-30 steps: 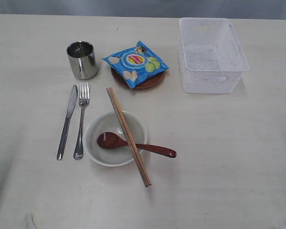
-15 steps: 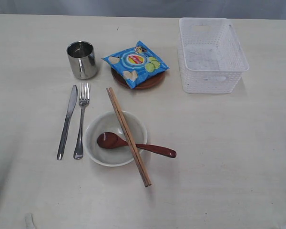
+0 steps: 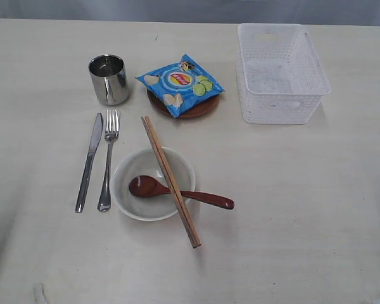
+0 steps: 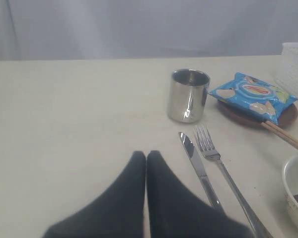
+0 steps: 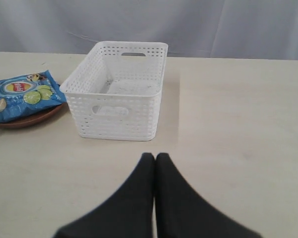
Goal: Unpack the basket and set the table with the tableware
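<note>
We take this for a lab-style test setup: a bare pale table [image 5: 238,124], with a plain grey curtain [image 5: 213,25] hanging beyond the jaws.

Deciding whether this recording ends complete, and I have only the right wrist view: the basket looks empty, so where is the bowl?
Observer: The bowl stands on the table, with the wooden spoon resting its head inside.
Operator: Chopsticks?
Observer: The chopsticks lie across the bowl's rim, over the spoon's handle.
Operator: Knife and fork?
Observer: The knife and fork lie side by side on the table, on the left arm's side of the bowl.
</note>
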`<state>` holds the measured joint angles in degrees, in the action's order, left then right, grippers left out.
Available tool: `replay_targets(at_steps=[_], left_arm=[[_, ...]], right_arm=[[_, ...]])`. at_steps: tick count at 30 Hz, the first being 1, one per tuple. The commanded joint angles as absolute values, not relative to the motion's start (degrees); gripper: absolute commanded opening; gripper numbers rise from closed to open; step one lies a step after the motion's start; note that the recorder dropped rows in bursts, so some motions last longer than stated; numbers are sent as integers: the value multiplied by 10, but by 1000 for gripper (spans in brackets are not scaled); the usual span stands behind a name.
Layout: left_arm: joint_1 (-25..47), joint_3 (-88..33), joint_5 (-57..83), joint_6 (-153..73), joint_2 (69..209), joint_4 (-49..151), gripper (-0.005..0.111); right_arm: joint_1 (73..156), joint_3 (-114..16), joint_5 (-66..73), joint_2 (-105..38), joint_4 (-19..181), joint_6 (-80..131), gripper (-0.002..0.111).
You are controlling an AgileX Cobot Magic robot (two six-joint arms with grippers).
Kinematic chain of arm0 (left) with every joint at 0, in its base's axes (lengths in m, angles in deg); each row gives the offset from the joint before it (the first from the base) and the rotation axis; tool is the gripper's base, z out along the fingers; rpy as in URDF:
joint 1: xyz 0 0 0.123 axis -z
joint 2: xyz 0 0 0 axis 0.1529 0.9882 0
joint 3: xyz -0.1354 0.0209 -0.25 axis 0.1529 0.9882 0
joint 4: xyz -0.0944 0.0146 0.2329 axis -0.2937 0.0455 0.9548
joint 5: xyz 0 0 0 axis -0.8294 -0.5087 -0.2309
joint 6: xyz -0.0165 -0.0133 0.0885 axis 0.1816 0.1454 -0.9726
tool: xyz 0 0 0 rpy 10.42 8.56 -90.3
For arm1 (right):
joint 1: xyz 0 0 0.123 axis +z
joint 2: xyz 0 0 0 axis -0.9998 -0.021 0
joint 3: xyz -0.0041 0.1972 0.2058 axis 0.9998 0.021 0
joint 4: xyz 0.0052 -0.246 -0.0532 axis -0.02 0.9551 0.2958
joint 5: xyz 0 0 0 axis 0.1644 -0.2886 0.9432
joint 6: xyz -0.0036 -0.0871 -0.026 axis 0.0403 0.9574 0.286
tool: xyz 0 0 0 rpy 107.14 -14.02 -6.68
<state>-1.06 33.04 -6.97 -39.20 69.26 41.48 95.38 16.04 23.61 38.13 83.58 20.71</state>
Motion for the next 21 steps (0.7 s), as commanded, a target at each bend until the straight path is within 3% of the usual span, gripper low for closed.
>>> replay_targets(at_steps=[1,21], left_arm=[[-6,332,-69,-392,691,415,0],[-6,332,-69,-392,691,415,0]], right_arm=[[938,162,236,384,839,206,0],[938,162,235,384,838,203,0]])
